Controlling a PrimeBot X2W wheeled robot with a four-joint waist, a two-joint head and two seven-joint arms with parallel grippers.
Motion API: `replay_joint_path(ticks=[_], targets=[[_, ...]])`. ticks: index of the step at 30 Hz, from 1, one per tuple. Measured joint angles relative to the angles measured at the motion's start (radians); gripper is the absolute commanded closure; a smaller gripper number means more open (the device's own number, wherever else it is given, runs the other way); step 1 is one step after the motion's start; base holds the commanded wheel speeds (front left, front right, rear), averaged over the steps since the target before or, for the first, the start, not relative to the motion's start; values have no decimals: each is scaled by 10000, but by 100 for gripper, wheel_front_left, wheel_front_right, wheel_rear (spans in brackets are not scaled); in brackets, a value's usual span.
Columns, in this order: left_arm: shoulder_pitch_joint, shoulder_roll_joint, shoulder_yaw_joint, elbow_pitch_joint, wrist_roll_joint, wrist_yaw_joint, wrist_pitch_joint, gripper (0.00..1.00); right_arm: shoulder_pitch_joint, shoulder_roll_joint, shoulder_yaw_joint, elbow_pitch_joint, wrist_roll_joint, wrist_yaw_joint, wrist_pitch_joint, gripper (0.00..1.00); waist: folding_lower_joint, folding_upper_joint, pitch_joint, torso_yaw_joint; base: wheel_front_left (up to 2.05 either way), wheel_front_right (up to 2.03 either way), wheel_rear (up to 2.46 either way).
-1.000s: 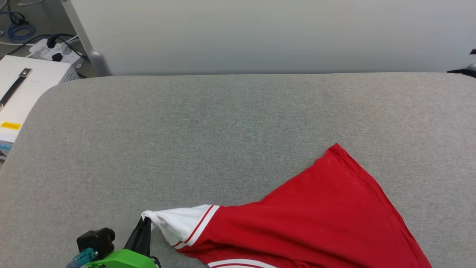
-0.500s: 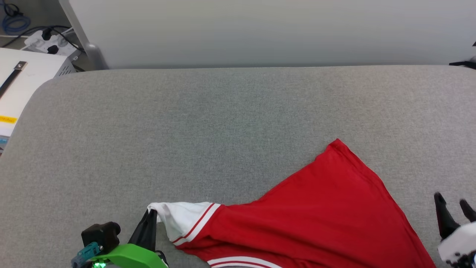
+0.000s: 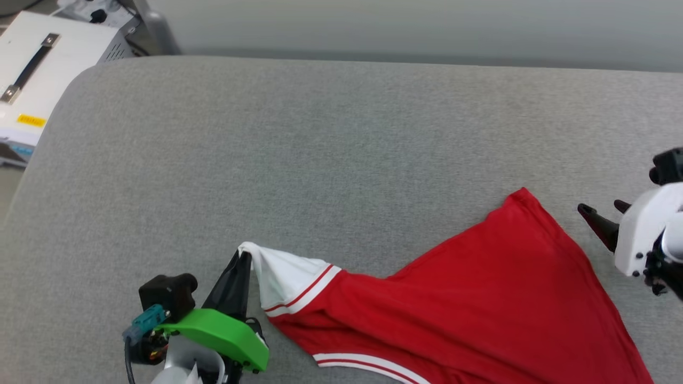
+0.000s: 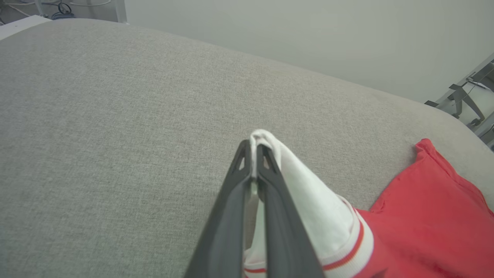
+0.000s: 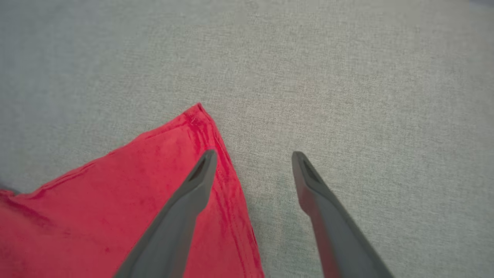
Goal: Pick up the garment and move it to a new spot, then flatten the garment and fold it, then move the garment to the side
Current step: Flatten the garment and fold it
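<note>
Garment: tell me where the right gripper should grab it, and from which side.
Grip the garment at its pointed red corner, coming in from its right edge. The corner lies flat and free on the gray surface, and the open right gripper is still above and to the right of that edge.

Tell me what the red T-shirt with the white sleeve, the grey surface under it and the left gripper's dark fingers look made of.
Red T-shirt with a white sleeve: soft knit fabric, likely cotton jersey; matte, drapes, stitched hem.
Grey surface: woven upholstery cloth, probably padded; heathered weave, rounded edge.
Dark fingers of the left gripper: seemingly moulded plastic or rubber; smooth, matte, cut-out slots.
</note>
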Motion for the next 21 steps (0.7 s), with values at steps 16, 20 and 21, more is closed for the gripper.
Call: replay_joint_path(ticks=[16, 20, 21], targets=[[-808, -435, -368, -6, 169, -247, -351, 100, -2131, -802, 2941, 1551, 759, -4, 2148, 0, 1, 0, 1472, 882, 0, 0, 0], [-842, -493, -380, 174, 167, -251, -454, 100, -2348, -1118, 3463, 1607, 1273, -12, 2638, 0, 0, -1, 1722, 1056, 0, 0, 0], [-842, -493, -378, 194, 167, -251, -458, 100, -2383, -1164, 3540, 1592, 1371, -12, 2658, 0, 0, -1, 1748, 1074, 0, 0, 0]])
